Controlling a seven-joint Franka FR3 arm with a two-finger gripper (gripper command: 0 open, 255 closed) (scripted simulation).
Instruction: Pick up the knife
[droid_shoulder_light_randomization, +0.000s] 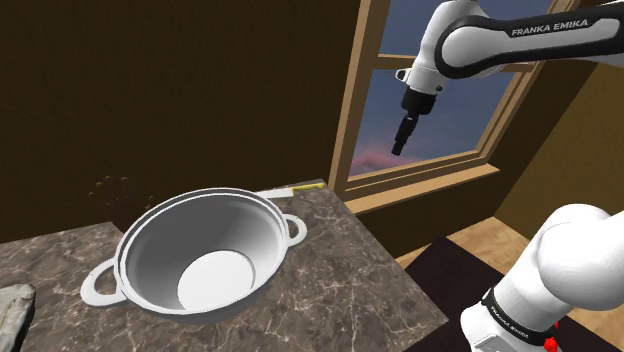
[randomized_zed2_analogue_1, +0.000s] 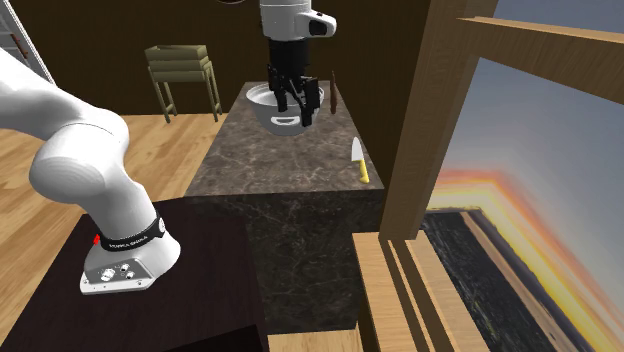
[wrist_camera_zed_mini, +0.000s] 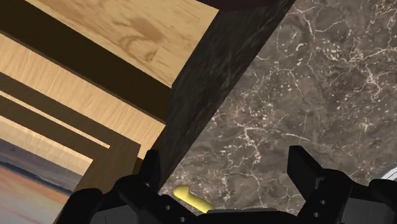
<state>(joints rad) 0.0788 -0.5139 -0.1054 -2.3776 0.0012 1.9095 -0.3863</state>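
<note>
Black fingers (wrist_camera_zed_mini: 305, 175) of the gripper (wrist_camera_zed_mini: 224, 159) are standing apart, gripping nothing, hovering over the counter (wrist_camera_zed_mini: 305, 83) at its edge beside the window (droid_shoulder_light_randomization: 430, 110). The knife (randomized_zed2_analogue_1: 360, 162), yellow-handled, is lying flat along that edge near a corner. An off-centre descent is probably risking pushing it off the counter, or scraping the top instead of clasping the handle.

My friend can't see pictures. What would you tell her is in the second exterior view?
A white robot arm holds its open, empty black tool above a dark marble counter. A yellow-handled knife lies near the counter's edge on the view's right, beside a sunset window, and a white pot sits at the far end.
</note>
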